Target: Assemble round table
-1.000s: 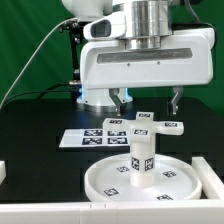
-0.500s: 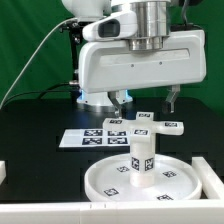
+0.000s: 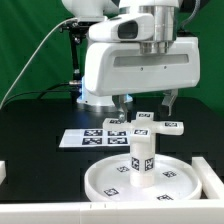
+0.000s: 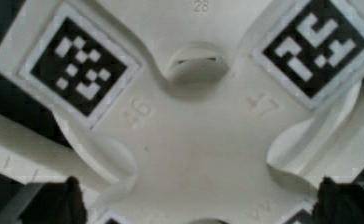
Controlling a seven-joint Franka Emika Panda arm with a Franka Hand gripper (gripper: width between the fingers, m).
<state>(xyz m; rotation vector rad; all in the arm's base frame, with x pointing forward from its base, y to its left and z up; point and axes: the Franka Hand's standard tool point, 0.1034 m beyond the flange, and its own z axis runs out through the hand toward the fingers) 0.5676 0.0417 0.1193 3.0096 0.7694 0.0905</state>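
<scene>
The large round rimmed disc (image 3: 100,181) lies at the front of the black table. The short thick cylinder (image 3: 141,160) stands upright at its centre. The small cross-shaped piece (image 3: 160,125) lies flat on top of the cylinder. My gripper (image 3: 147,102) hangs open and empty right above the cross piece, one finger on each side of it. In the wrist view the cross piece (image 4: 197,120) fills the picture, with two tags showing. The gripper (image 4: 197,205) straddles it, both dark fingertips (image 4: 62,200) clear of the plastic.
The marker board (image 3: 92,136) lies flat to the exterior view's left of the cross piece. White blocks stand at the table's front edge (image 3: 40,214), right (image 3: 211,176) and left (image 3: 3,172). A cable (image 3: 40,55) hangs at the back left.
The hand has turned clearly in place above the cross piece. The fingers stay open. The parts have not moved.
</scene>
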